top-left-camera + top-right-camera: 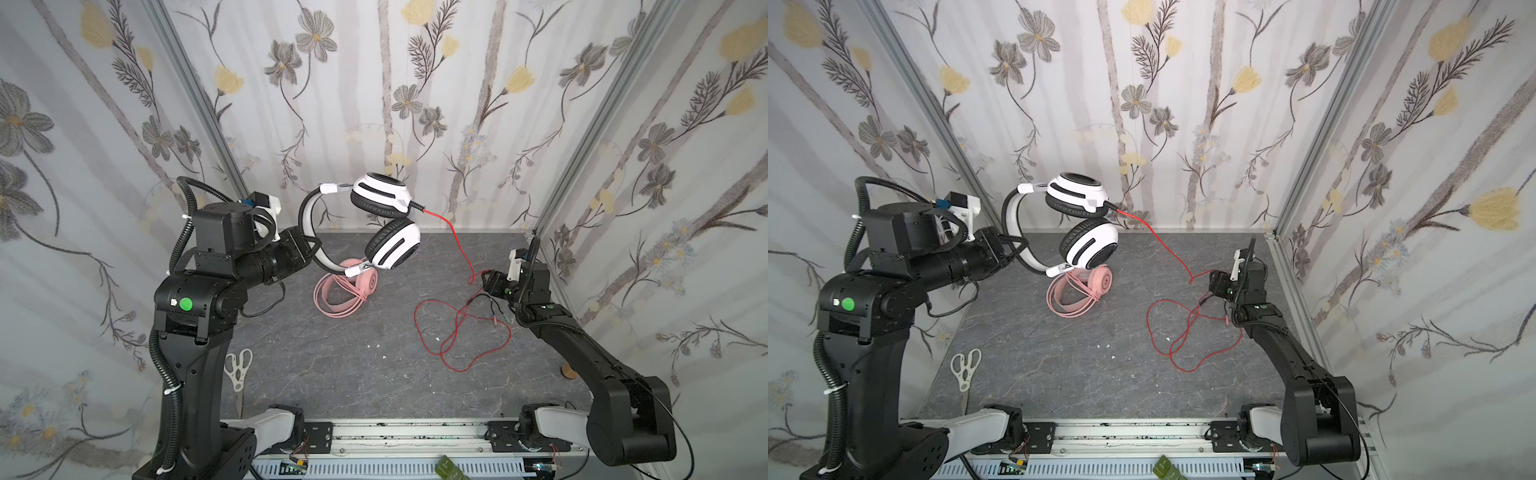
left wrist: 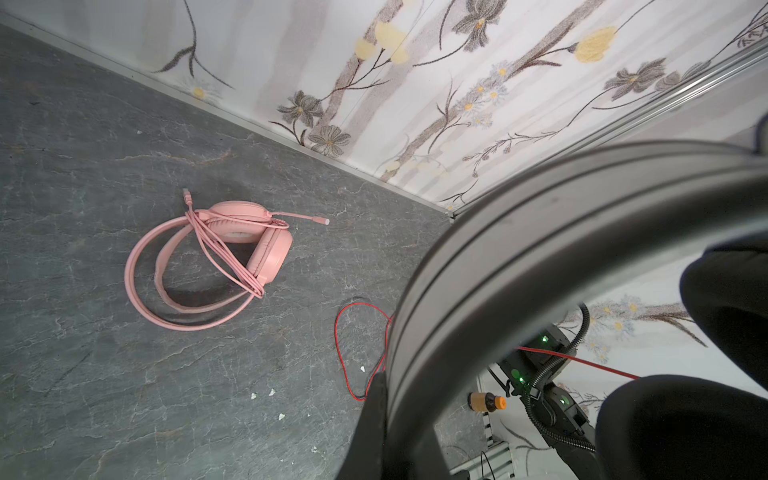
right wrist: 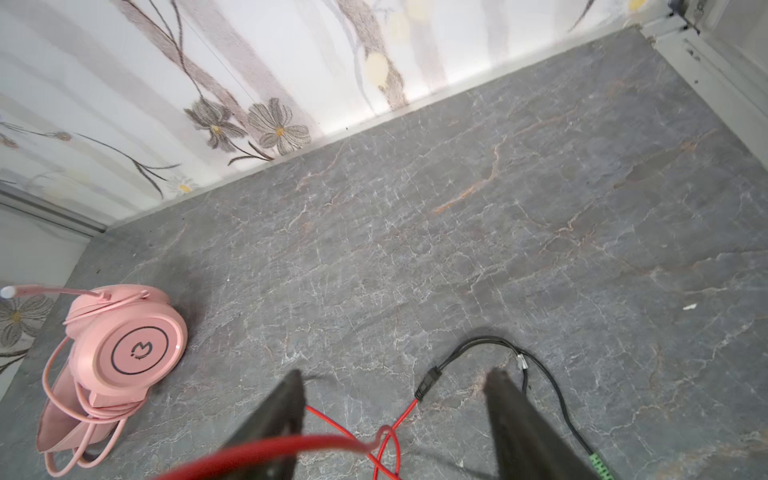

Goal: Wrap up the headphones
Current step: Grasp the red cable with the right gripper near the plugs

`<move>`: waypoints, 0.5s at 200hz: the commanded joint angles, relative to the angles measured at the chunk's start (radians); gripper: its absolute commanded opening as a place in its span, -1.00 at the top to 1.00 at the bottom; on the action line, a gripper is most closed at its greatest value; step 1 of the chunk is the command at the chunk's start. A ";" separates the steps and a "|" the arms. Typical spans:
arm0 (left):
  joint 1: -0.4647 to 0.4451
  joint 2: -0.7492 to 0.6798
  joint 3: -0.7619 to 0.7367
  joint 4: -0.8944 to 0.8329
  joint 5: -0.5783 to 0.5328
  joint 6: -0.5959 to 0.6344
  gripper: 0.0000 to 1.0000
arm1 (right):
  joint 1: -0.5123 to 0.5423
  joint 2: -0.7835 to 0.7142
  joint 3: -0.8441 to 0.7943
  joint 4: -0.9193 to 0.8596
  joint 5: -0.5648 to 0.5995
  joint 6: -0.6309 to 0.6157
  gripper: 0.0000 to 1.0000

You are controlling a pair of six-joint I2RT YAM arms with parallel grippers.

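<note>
Grey marble-patterned worktop [image 1: 332, 365]. Floral fabric walls [image 1: 415, 104] enclose it left, right and far; aluminium posts [image 1: 199, 104] mark the far corners.

One white headset [image 1: 392, 245], one pink headset [image 1: 369, 284], one scissors [image 1: 237, 379]

No word or number can be read anywhere. The one clear sign is an emblem [image 3: 139, 350] on the outer earcup of the pink headset [image 3: 104, 374], which lies far and left of centre. It is a small tulip-like outline with dots beside it, inside a dark ring. A black angular mark [image 1: 365, 266] on the white-and-black headset [image 1: 395, 249] is too small to read. So is a white label [image 1: 173, 302] beside a green dot [image 1: 185, 304] on the left arm [image 1: 208, 374].
</note>
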 commanded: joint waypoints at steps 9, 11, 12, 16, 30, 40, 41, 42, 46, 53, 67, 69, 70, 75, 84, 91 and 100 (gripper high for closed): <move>0.008 0.004 -0.005 0.079 0.040 -0.037 1.00 | -0.001 -0.086 -0.040 0.049 -0.054 -0.034 -0.62; 0.009 0.004 -0.005 0.079 0.040 -0.038 1.00 | -0.001 -0.098 -0.051 0.058 -0.063 -0.036 -0.62; 0.009 0.004 -0.005 0.079 0.040 -0.038 1.00 | -0.001 -0.103 -0.062 0.058 -0.068 -0.038 -0.63; 0.010 0.005 -0.005 0.081 0.039 -0.038 1.00 | 0.000 -0.126 -0.079 0.094 -0.093 -0.039 -0.64; 0.013 0.009 -0.008 0.085 0.040 -0.042 1.00 | -0.001 -0.215 -0.168 0.204 -0.173 -0.030 -0.71; 0.014 0.009 -0.018 0.093 0.045 -0.049 1.00 | 0.001 -0.272 -0.236 0.277 -0.226 -0.016 -0.72; 0.014 0.010 -0.018 0.094 0.045 -0.050 1.00 | 0.001 -0.278 -0.236 0.285 -0.232 -0.016 -0.72; 0.014 0.009 -0.020 0.096 0.046 -0.051 1.00 | 0.001 -0.283 -0.241 0.294 -0.239 -0.015 -0.72; 0.014 0.007 -0.027 0.102 0.050 -0.056 1.00 | 0.002 -0.302 -0.263 0.319 -0.262 -0.013 -0.70; 0.016 0.003 -0.042 0.118 0.056 -0.066 1.00 | 0.003 -0.326 -0.290 0.345 -0.297 -0.007 -0.68; 0.016 -0.006 -0.077 0.152 0.067 -0.086 1.00 | 0.011 -0.350 -0.323 0.370 -0.356 -0.002 -0.66; 0.016 -0.007 -0.082 0.157 0.069 -0.089 1.00 | 0.012 -0.351 -0.326 0.370 -0.365 -0.003 -0.66; 0.017 -0.008 -0.083 0.159 0.070 -0.090 1.00 | 0.015 -0.351 -0.327 0.370 -0.368 -0.004 -0.66; 0.016 -0.010 -0.095 0.168 0.074 -0.097 1.00 | 0.019 -0.348 -0.332 0.372 -0.391 -0.010 -0.65; 0.016 -0.014 -0.108 0.180 0.076 -0.105 1.00 | 0.029 -0.337 -0.337 0.371 -0.428 -0.019 -0.64; 0.016 -0.017 -0.118 0.188 0.078 -0.111 1.00 | 0.040 -0.321 -0.337 0.366 -0.456 -0.022 -0.64; 0.016 -0.020 -0.124 0.194 0.081 -0.116 1.00 | 0.053 -0.297 -0.335 0.355 -0.483 -0.033 -0.63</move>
